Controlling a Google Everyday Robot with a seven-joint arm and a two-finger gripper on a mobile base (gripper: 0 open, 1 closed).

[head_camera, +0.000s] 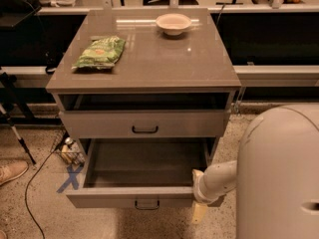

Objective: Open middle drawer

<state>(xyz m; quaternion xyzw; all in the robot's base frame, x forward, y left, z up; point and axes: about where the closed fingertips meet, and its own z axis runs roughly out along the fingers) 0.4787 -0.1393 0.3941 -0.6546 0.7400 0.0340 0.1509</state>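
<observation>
The middle drawer [144, 161] is pulled out wide. Its deep grey box is empty, and its grey-beige front [114, 198] carries a small black bar handle [147, 203]. Above it the narrower top drawer [144, 124] is shut. The bottom drawer is hidden below the open one. My gripper [199, 185] is at the end of the white arm [219, 178], against the right front corner of the open drawer and to the right of its handle.
On the cabinet top [149, 63] lie a green chip bag [99, 53] and a white bowl [173, 23]. My white body [279, 173] fills the lower right. A blue X mark [70, 177], cables and a shoe [11, 171] are on the floor to the left.
</observation>
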